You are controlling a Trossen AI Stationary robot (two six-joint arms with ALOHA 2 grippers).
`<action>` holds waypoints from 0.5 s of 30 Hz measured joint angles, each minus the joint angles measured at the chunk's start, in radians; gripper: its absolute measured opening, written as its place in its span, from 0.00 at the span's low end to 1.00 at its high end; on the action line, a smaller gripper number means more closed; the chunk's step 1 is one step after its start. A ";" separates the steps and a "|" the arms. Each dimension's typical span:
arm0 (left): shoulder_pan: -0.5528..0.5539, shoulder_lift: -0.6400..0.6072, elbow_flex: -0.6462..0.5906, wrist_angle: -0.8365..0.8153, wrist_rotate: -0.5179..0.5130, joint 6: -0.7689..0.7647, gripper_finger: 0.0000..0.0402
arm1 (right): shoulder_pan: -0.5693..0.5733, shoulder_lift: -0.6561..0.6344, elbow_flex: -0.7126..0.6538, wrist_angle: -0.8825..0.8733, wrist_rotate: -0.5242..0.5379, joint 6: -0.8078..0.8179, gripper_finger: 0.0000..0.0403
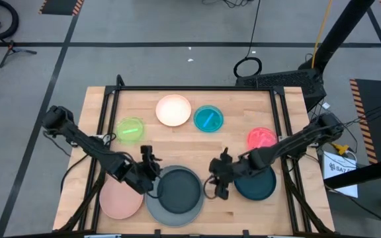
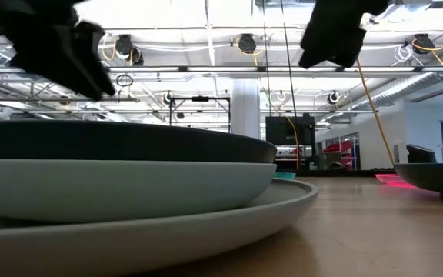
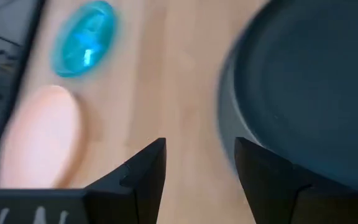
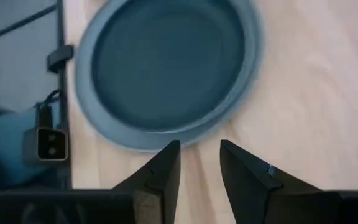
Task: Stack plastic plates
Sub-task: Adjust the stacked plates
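Both claws hover empty at the near edge of the table (image 1: 243,106), one on each side of the stack of plates. From above, the left claw (image 1: 152,165) sits just beside the stack's left rim, its fingers (image 3: 143,171) parted with only bare wood between them. The right claw (image 1: 218,180) sits just off the stack's right rim, fingers (image 4: 160,171) slightly apart and holding nothing.

Between them, the black plate (image 1: 178,186) rests inside a light blue plate (image 2: 121,188), which lies on the large grey plate (image 1: 170,213); the level view shows the three layers nested. A salmon pink plate (image 1: 120,199) lies just to the left of the stack, at the near left corner. A dark teal plate (image 1: 256,186) lies to the right, partly under the right arm.

Farther back, a pink-red dish (image 1: 262,138) sits near the right edge. A lime green dish (image 1: 130,129) lies on the left, a cream plate (image 1: 173,110) in the middle, and a cyan dish (image 1: 208,119) just beside it, all apart from the stack.
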 joint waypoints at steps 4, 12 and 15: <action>-0.014 0.011 -0.056 0.128 0.037 -0.009 0.49 | 0.024 0.061 0.015 -0.006 0.000 -0.037 0.27; -0.029 0.058 -0.059 0.152 0.054 -0.075 0.48 | 0.028 0.156 0.015 -0.022 0.004 -0.094 0.27; -0.032 0.071 -0.059 0.106 0.054 -0.119 0.45 | 0.028 0.164 0.015 -0.031 0.004 -0.112 0.27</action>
